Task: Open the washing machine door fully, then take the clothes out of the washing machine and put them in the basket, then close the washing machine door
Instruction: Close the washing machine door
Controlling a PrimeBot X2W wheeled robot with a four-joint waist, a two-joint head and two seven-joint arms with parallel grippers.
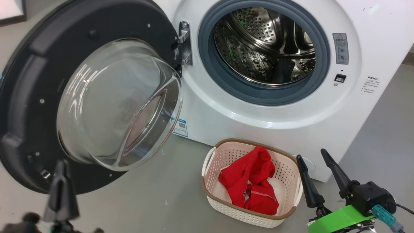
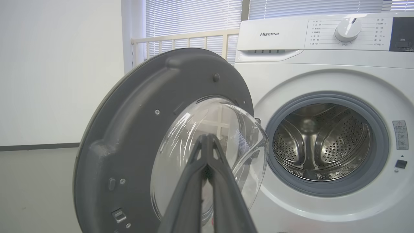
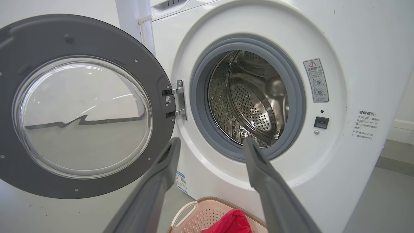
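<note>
Shows red clothes in the basket at 6 o'clock before the washing machine, washing machine door swung open at 9; holds left gripper pinched shut, empty, right gripper splayed wide

Bright, even light; glare streaks the washing machine door, and the left claw looks blurred.

I read one brand, "Hisense", on the washing machine drawer front; print on the warning-triangle label and blue QR sticker is too small for me
</note>
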